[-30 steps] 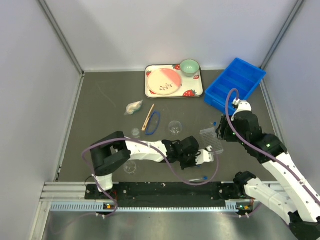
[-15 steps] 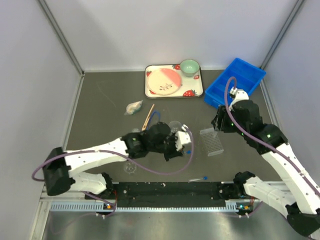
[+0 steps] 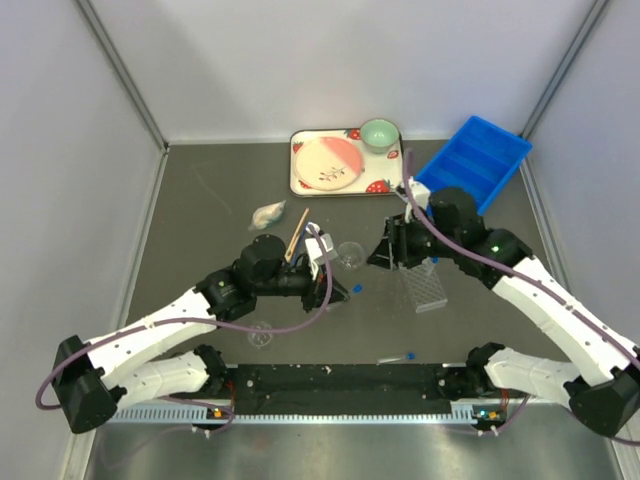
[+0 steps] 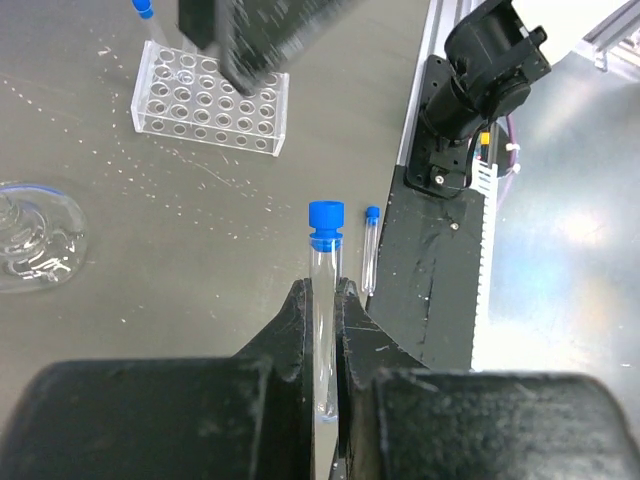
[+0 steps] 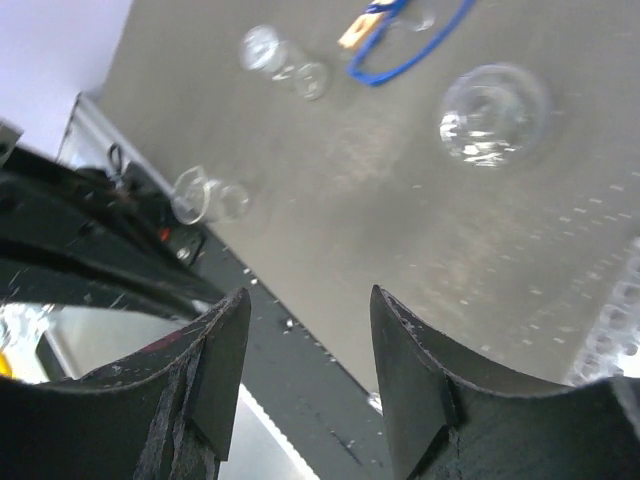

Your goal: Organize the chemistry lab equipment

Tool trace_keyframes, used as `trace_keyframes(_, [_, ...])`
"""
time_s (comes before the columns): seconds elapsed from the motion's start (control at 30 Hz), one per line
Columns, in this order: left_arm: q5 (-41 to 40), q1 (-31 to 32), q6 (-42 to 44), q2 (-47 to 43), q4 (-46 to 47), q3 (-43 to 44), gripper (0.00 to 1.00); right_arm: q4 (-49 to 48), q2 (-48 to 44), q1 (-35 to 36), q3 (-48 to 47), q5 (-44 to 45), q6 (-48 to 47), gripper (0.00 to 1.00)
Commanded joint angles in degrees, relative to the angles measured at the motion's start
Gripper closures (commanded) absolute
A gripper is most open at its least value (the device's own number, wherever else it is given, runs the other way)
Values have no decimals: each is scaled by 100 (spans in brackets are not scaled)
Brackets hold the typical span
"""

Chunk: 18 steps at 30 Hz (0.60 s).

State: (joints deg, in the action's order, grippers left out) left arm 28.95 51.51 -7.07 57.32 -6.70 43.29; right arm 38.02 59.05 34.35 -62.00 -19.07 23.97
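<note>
My left gripper (image 3: 338, 291) (image 4: 322, 287) is shut on a thin clear blue-capped tube (image 4: 324, 262), cap pointing away, held above the table left of the clear tube rack (image 3: 422, 287) (image 4: 212, 100). A second capped tube (image 3: 400, 357) (image 4: 370, 248) lies by the front rail. My right gripper (image 3: 381, 258) (image 5: 310, 312) is open and empty, hovering between the rack and a round glass dish (image 3: 349, 255) (image 5: 493, 115). The blue ring (image 3: 311, 243) (image 5: 410, 45) and wooden stick (image 3: 297, 233) lie left of the dish. A small beaker (image 3: 260, 335) (image 5: 205, 198) sits near the front.
A strawberry-print tray (image 3: 396, 180) with a pink plate and green bowl stands at the back. A blue bin (image 3: 470, 165) is at the back right. A small crumpled clear object (image 3: 267, 215) lies left of the stick. Grey walls close in the sides.
My left gripper has drawn back left from the rack area with the tube in it. My right arm has swung left over the rack toward the glass dish.
</note>
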Motion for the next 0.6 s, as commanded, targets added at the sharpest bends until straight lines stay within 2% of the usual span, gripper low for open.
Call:
trace_keyframes(0.0, [444, -211, -567, -160, 861, -145, 100, -751, 239, 432, -234, -667, 231, 48])
trace_keyframes(0.13, [576, -316, -804, -195, 1021, -215, 100, -1182, 309, 651, 20, -923, 459, 48])
trace_keyframes(0.57, [665, -712, -936, -423, 1092, -303, 100, -1429, 309, 802, 311, -1019, 671, 51])
